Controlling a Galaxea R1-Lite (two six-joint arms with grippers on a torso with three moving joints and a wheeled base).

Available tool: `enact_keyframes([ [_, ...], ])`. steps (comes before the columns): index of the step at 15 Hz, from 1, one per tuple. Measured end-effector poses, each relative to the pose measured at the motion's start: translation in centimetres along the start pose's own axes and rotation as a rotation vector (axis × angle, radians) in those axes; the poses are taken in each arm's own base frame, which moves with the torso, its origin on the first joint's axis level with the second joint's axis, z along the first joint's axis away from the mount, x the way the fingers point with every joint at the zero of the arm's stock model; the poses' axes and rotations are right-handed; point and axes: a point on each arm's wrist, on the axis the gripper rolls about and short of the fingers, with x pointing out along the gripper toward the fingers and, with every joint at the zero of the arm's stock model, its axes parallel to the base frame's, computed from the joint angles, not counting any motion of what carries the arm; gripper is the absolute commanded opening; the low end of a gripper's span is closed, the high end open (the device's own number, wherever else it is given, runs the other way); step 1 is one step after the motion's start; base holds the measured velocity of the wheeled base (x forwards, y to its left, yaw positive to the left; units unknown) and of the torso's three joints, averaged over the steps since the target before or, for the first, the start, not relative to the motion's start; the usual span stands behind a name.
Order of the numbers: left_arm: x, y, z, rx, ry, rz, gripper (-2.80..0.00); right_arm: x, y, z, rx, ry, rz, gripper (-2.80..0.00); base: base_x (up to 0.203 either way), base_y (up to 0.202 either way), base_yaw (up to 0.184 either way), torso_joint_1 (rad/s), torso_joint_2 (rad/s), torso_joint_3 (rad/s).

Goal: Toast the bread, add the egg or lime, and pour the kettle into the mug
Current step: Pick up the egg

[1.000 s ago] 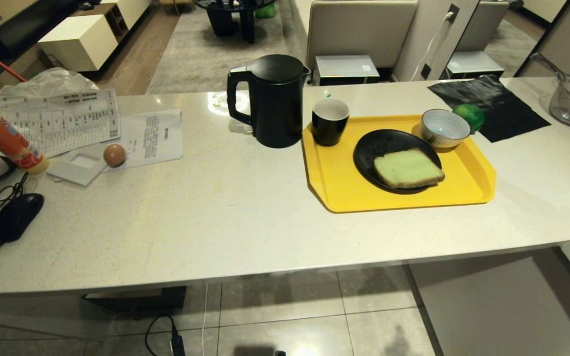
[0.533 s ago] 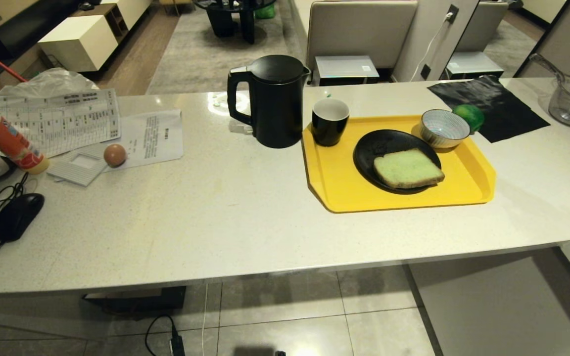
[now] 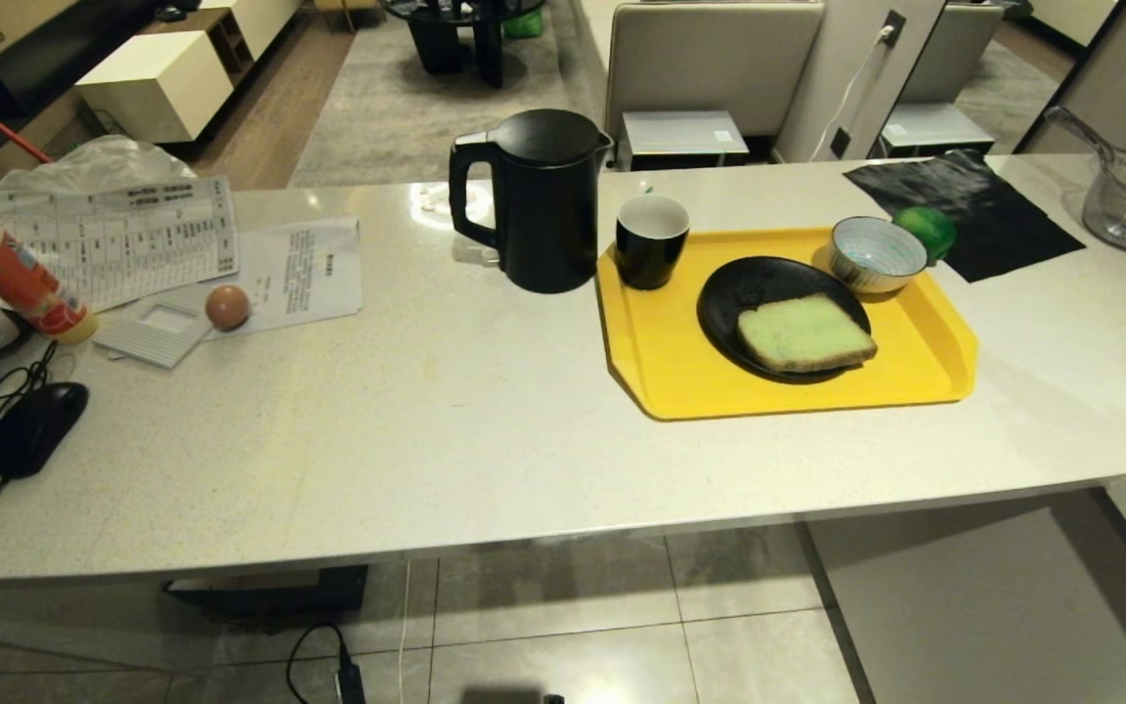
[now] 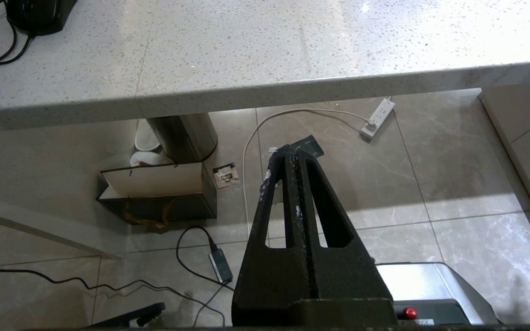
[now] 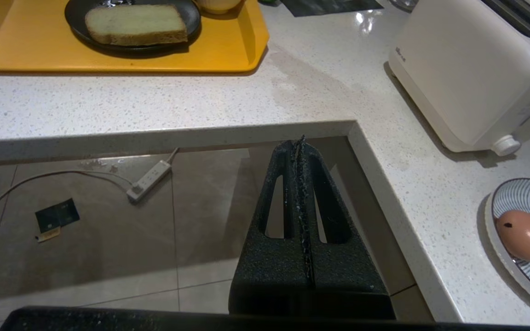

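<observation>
Pale speckled stone counter [image 3: 485,430], L-shaped, over grey floor tiles.

Tall matte black kettle [image 3: 534,200] with domed lid and loop handle stands upright on the counter, just beside the left edge of a yellow plastic tray [image 3: 666,376]. On the tray: short glossy black mug [image 3: 652,241] with white inside, at the far left corner, close to the kettle; a round black plate [image 3: 744,288] in the middle carrying the thick slice of bread [image 3: 805,332], pale green face up, tan crust; a blue-and-white striped bowl [image 3: 878,254] at the far right corner. Round glossy green lime [image 3: 928,230] sits just behind that bowl, off the tray, on the edge of a black sheet [image 3: 993,210].

Plain brown egg [image 3: 227,306] lies far left on printed papers [image 3: 113,235], near a black computer mouse [image 3: 35,426].

Right wrist view: cream toaster [image 5: 469,73] on the counter's side wing; beside it a second striped bowl [image 5: 525,202] holding the pinkish-brown egg with a dark speck [image 5: 521,234].

Left hand [image 4: 288,154] hangs out past the counter edge over the floor, fingers pressed together, empty. Right hand [image 5: 299,142] moves high at the counter's inner corner, fingers together, empty. Neither arm shows in the head view.
</observation>
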Motion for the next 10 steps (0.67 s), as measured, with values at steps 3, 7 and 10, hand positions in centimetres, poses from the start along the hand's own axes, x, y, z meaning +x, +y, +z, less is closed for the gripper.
enact_keyframes([
  [3, 0.00, 0.00, 0.00, 0.000, 0.000, 0.000, -2.80, 0.12, 0.31, -1.07, -0.007, -0.038, 0.084, -2.80, 0.000, 0.000, 0.000, 0.000, 0.00, 0.000],
  [7, 0.00, 0.00, 0.00, 0.000, 0.000, 0.000, -2.80, 0.06, 0.71, -1.47, 0.005, -0.030, 0.252, -2.80, 0.000, 0.000, 0.000, 0.000, 0.00, 0.000],
  [10, 0.00, 0.00, 0.00, 0.000, 0.000, 0.000, -2.80, 0.05, 0.74, -1.43, -0.040, -0.043, 0.265, -2.80, 0.000, 0.000, 0.000, 0.000, 0.00, 0.000],
])
